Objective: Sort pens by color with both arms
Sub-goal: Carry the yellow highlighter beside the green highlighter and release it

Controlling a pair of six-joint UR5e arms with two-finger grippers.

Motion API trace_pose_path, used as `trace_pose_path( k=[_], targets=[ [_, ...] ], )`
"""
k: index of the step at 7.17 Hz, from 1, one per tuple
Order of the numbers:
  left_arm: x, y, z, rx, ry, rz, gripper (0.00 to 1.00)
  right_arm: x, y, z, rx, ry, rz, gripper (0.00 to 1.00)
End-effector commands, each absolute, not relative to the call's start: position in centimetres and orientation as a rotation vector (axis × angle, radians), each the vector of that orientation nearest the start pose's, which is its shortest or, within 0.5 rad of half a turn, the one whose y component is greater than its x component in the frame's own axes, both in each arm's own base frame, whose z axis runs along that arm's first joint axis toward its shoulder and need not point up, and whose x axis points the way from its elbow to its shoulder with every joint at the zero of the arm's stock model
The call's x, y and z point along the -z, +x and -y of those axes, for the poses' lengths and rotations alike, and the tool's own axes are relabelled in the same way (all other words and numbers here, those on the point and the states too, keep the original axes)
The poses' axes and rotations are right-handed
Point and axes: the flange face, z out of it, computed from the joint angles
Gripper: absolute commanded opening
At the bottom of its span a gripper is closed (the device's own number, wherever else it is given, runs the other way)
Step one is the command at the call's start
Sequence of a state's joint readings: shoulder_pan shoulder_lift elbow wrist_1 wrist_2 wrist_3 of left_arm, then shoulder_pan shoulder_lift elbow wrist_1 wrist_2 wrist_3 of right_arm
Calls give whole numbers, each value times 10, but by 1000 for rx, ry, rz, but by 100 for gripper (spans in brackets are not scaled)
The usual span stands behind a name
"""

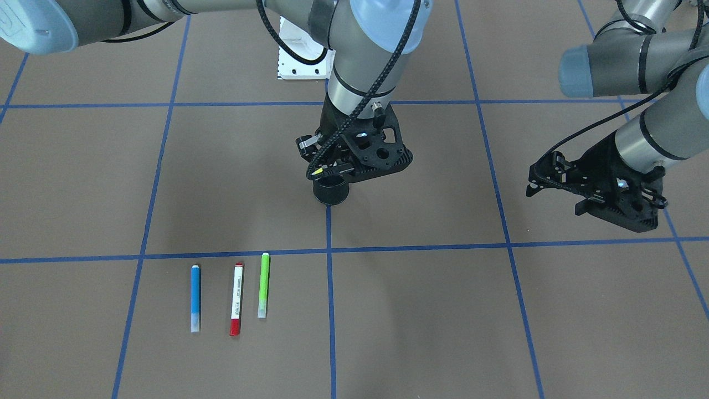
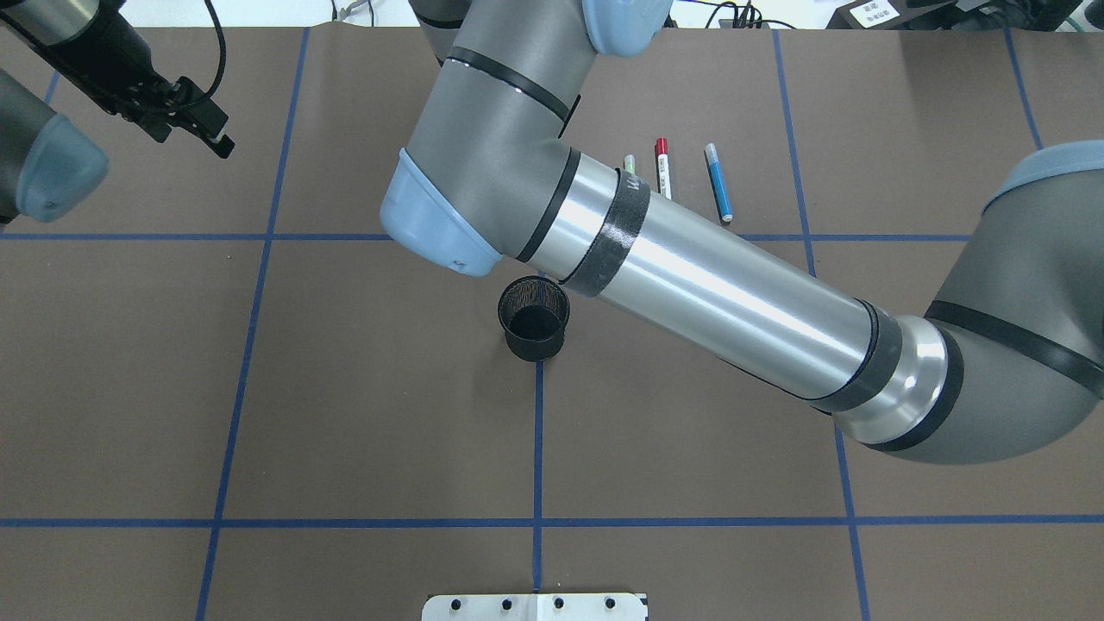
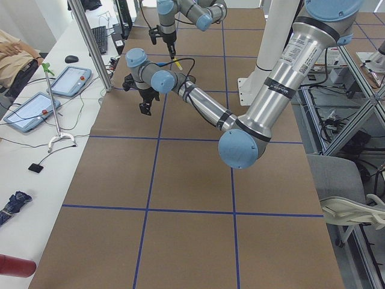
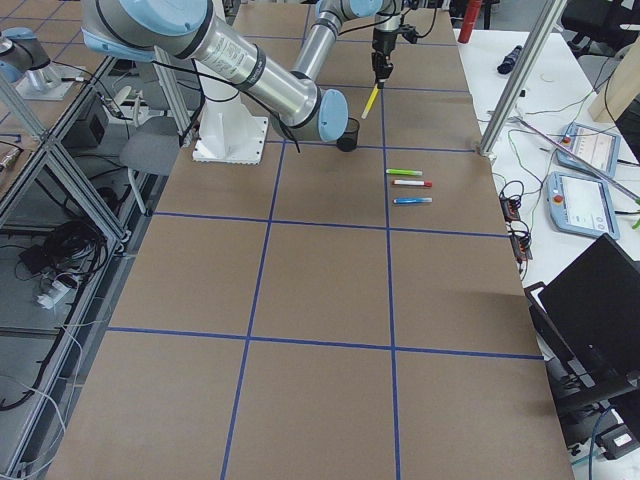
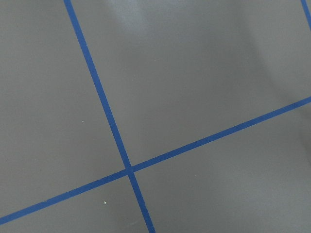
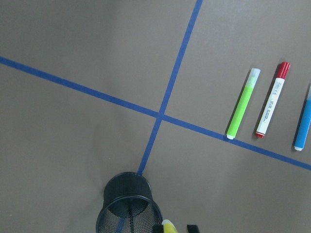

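My right gripper (image 1: 325,173) is shut on the yellow pen (image 1: 317,172) and holds it tilted just above the black mesh cup (image 1: 330,192). In the right wrist view the pen's yellow tip (image 6: 168,226) shows beside the cup's rim (image 6: 129,204). The blue pen (image 1: 195,298), the white pen with red ends (image 1: 237,299) and the lime green pen (image 1: 263,285) lie side by side on the table, apart from both grippers. My left gripper (image 1: 536,180) is open and empty, hovering far to the cup's side. In the overhead view my right forearm hides the right gripper.
Blue tape lines (image 5: 129,169) divide the brown table into squares. The white pedestal base (image 2: 535,606) stands at the robot's edge of the table. My right arm's elbow (image 2: 435,228) is raised far to the cup's side.
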State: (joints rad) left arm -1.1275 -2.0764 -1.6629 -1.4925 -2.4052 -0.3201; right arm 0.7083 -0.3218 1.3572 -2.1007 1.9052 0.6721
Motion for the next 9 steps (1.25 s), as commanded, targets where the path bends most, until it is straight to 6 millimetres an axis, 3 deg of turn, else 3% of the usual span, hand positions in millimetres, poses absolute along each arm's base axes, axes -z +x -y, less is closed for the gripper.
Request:
trace_pose_path(
  k=[1,2,5,7,9],
  targets=[
    [-321,225,613,-331,152,-942,99,9,-487,570,148,256,608,0],
    [-321,225,613,-330,153,-941,99,3,-488,577,94,313,617,0],
    [-320,225,613,-330,155,-941,99,-45,-505,596,-66,471,655,0],
    [-320,225,613,-329,154,-942,99,-59,-544,599,-200,590,621,0],
    [-318,226,612,-306,145,-945,99,-72,-558,597,-318,664,562,0]
  ],
)
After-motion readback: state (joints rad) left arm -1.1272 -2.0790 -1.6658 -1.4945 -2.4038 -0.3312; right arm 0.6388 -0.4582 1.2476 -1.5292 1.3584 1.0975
